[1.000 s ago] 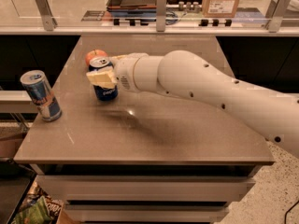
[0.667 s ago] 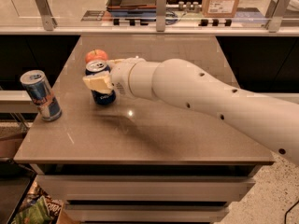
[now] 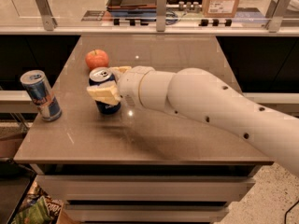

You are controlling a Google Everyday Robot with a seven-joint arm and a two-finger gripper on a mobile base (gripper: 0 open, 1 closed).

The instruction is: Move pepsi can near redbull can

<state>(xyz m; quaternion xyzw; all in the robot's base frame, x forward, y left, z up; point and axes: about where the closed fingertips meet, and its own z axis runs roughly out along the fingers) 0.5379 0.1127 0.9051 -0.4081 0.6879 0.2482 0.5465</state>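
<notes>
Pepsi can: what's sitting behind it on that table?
A red apple sits just behind the pepsi can. The gripper clasps the can; its fingers hide part of the can's side.

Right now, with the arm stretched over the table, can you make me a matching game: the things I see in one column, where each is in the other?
Things:
1. pepsi can
2. redbull can
3. apple
4. gripper

Places or states:
A. stands alone by the left edge of the table
B. lies just behind the dark blue can, farther from the camera
C. closed on a can, at the end of the white arm
D. upright between the two fingers

Pairs: 1-D, 2-A, 3-B, 4-C
</notes>
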